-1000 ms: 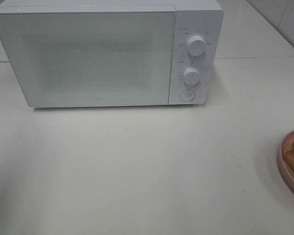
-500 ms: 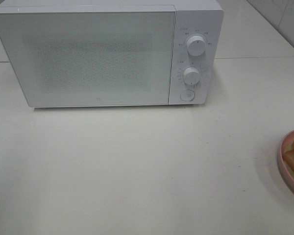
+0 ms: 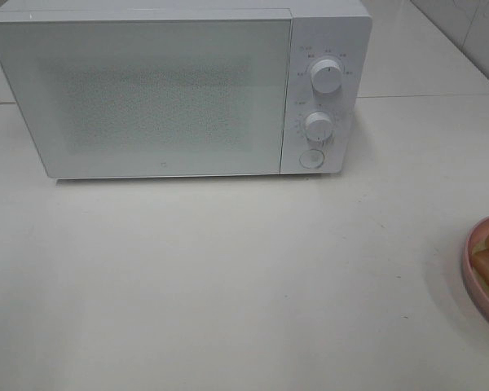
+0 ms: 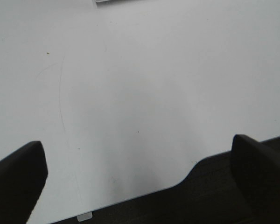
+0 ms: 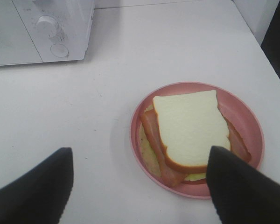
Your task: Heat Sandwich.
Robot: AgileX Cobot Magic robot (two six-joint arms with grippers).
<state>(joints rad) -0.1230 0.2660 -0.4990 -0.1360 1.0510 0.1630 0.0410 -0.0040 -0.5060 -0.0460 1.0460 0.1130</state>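
You had both the left gripper and right gripper wide open and empty, the sandwich loose on its pink plate, microwave shut: layers could slide apart when lifted.

One microwave, plate, sandwich.

The sandwich is lying on the plate, which is sitting on the table, front-right of the microwave.
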